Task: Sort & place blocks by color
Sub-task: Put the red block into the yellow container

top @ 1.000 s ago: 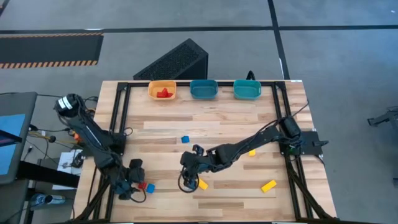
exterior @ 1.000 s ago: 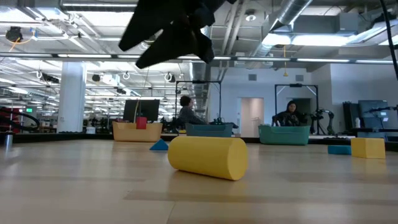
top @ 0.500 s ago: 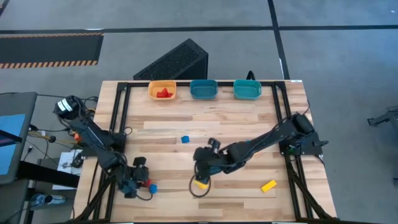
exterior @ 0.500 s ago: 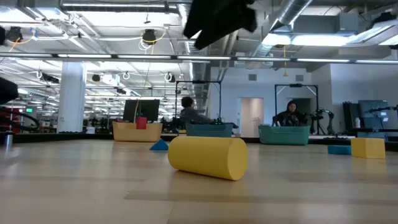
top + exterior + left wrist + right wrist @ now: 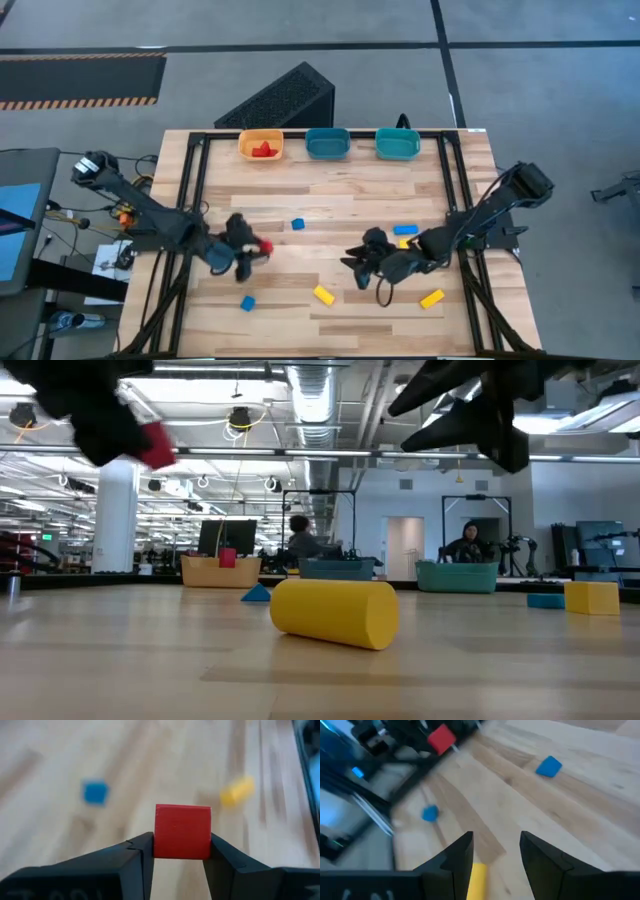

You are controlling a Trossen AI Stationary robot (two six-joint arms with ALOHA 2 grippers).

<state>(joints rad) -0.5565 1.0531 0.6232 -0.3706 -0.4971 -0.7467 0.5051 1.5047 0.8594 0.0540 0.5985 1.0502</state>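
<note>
Left gripper clamps a small red cube-like block above the wooden table, at nine o'clock from the empty, parted right gripper.

An orange bin and two teal bins line the table's far edge.

I see both arms built of slim black jointed links, the left arm trailing loose dark cables at its base, each ending in two matte-black wedge fingers.
</note>
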